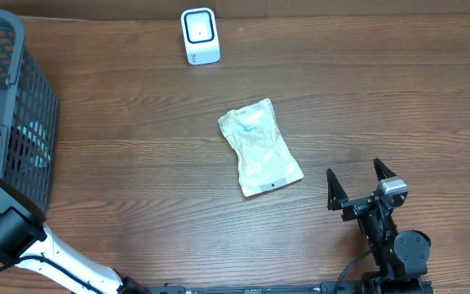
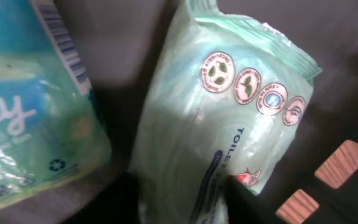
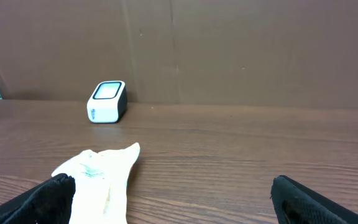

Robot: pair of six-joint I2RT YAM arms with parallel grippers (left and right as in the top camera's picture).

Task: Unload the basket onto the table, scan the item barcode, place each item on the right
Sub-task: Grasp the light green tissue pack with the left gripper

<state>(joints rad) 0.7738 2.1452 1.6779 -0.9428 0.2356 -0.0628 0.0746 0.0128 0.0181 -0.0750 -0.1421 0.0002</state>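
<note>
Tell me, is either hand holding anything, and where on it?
Right gripper: open, empty. Left gripper, in the basket, straddles the green packet's lower end; whether it grips cannot be told.

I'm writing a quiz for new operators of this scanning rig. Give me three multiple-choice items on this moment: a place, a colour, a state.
1. Where does the scanner stand? A) at the table's far edge, beyond the white pouch; B) on the pouch; C) at the near edge.
2. What colour is the pack with round seals in the basket? A) red; B) pale green; C) black.
3. How is the right end effector? A) shut on the pouch; B) open, holding nothing; C) shut on the scanner.
Key: 1 A, the overhead view shows it at the back edge. 2 B, its wrapper is green. 3 B, its fingers stand apart, nothing between them.
</note>
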